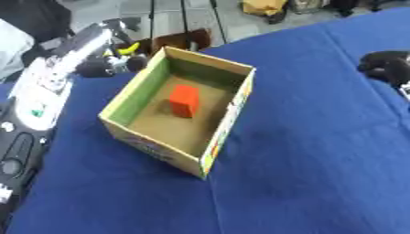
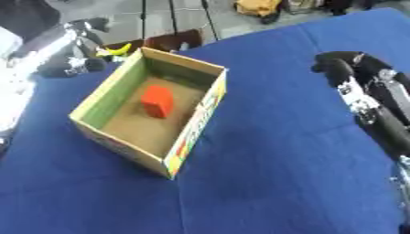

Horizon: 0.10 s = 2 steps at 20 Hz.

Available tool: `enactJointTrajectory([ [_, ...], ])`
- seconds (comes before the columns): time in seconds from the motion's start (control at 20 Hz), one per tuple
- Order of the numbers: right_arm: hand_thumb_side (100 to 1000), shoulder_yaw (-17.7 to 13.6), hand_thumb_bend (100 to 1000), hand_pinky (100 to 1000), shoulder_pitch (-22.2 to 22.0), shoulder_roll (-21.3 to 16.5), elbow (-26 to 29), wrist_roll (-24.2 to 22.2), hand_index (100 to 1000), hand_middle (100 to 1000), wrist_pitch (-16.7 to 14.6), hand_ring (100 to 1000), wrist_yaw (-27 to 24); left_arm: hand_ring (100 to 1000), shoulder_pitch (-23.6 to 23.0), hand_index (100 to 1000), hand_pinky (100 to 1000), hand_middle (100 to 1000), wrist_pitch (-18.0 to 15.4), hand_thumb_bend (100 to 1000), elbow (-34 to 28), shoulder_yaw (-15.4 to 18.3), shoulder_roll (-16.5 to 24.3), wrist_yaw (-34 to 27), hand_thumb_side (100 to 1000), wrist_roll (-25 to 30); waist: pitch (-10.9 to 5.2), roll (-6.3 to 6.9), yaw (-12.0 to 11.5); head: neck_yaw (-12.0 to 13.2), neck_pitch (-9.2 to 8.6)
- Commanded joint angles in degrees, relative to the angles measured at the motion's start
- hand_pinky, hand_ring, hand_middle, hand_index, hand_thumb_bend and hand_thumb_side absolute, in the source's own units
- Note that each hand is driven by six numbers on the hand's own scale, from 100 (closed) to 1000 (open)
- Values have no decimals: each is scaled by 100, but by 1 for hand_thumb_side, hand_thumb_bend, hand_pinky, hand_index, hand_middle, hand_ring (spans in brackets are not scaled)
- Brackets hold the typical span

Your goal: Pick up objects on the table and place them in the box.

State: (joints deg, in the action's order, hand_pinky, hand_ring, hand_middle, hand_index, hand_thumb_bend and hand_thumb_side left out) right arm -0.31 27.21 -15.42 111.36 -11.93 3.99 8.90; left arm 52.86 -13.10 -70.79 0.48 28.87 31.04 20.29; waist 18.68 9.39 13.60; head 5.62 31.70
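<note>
Box (image 1: 210, 151) is sitting open on the blue table (image 1: 320, 151), a red block (image 1: 184, 100) lying inside. Left robot hand (image 1: 100, 68) is hovering beside the far rim, its fingers unreadable; it risks nudging the box. Right robot hand (image 2: 340, 66) is curling emptily.

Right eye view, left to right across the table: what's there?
Left hand by the box's far-left corner → cardboard box → red block on the box floor → bare blue tablecloth → right hand.
</note>
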Motion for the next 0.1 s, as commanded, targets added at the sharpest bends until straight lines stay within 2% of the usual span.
enactJointTrajectory([
  [0.05, 787, -36, 230, 884, 46, -67, 140, 34, 781, 670, 0, 887, -30, 740, 6, 995, 545, 811, 70, 1000, -428, 229, 298, -656, 1000, -298, -118, -64, -43, -65, 34],
  [0.1, 787, -44, 230, 884, 41, -71, 144, 43, 781, 670, 2, 886, -30, 726, -55, 982, 535, 792, 138, 1000, -615, 292, 342, -957, 1000, -494, -121, -64, -64, -88, 48],
])
